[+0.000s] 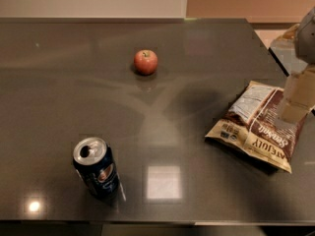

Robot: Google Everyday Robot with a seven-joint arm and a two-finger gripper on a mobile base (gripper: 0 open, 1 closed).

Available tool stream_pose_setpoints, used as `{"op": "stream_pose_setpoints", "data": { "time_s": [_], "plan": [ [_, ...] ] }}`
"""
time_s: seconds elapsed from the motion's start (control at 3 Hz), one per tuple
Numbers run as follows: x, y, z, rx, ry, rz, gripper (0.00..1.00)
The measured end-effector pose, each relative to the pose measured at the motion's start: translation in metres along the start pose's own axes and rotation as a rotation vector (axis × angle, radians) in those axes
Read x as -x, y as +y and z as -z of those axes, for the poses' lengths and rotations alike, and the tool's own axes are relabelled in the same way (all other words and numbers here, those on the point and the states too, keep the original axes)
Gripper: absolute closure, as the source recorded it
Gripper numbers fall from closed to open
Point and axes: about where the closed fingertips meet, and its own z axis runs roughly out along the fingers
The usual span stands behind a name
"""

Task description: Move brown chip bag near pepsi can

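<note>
The brown chip bag [253, 132] lies flat on the right side of the tabletop [206, 48]. The hand [294, 113] is well above the bag's far right part. I cannot tell if it is wide or narrow, but it is not holding the bag. The pepsi can [97, 170] stands near and left, well apart from the bag. A red apple [145, 62] sits farther back.

The bag looks crinkly, so it may slip out of a small pinch. If it comes in too low, it could knock the can over. The can's top shows a dark hole, so drink might spill. I cannot see inside the can or the bag.
</note>
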Motion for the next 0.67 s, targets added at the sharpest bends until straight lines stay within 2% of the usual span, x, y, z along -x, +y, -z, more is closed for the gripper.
{"op": "stream_pose_setpoints", "data": {
  "time_s": [0.33,0.67],
  "plan": [
    [-0.010,-0.011,-0.009,-0.002,-0.043,0.074,0.00],
    [-0.026,-0.023,-0.024,-0.007,-0.051,0.195,0.00]
  ]
}}
